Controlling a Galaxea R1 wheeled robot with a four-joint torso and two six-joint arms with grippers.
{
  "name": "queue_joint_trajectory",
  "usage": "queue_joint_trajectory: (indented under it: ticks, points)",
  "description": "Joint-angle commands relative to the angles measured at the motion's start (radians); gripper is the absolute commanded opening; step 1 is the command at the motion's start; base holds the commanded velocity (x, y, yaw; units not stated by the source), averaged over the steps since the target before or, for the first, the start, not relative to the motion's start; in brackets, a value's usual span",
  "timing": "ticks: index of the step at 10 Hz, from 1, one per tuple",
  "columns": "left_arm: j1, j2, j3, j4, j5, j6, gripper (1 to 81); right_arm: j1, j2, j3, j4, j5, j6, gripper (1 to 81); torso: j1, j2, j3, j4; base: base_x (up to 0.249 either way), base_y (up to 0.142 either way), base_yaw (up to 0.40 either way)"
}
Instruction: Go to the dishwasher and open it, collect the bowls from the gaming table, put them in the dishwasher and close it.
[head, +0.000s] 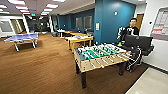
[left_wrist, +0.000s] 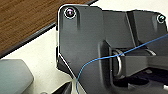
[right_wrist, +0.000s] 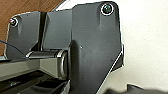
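So it's a big open lounge with brown wood-look flooring (head: 45, 65). Far left there's a blue table-tennis table (head: 22, 38). Further back toward the middle sits a long yellowish-edged, white-topped gaming table (head: 79, 38) with colourful stuff on it, though the bowls are too small to make out. Closer up is a wooden table-football table with a green field and rods (head: 101, 55). Right behind it stands a person in dark clothes (head: 131, 28) beside a black control rig (head: 138, 42). Can't tell whether either gripper is open or closed.
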Motion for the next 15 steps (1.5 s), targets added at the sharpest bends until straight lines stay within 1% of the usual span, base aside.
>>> queue_joint_trajectory:
  ticks: [1,9,14,15]
  points:
    - [-0.048,-0.007,-0.008,0.005,0.051,0.002,81.1,0.053,-0.004,0.002,0.006,-0.055,-0.002,81.1,0.0,0.0,0.0,0.0,0.0,0.0,0.335]
    - [-0.048,0.0,-0.008,0.005,0.066,0.002,81.1,0.048,-0.004,0.003,0.0,-0.055,-0.002,81.1,0.0,0.0,0.0,0.0,0.0,0.0,0.323]
    - [-0.048,0.001,-0.008,0.005,0.068,0.002,81.1,0.053,-0.004,0.006,-0.002,-0.055,-0.002,81.1,0.0,0.0,0.0,0.0,0.0,0.0,0.274]
    - [-0.048,0.001,-0.008,-0.001,0.066,0.001,81.1,0.053,-0.004,0.006,-0.002,-0.055,-0.002,81.1,0.0,0.0,0.0,0.0,0.0,0.0,0.163]
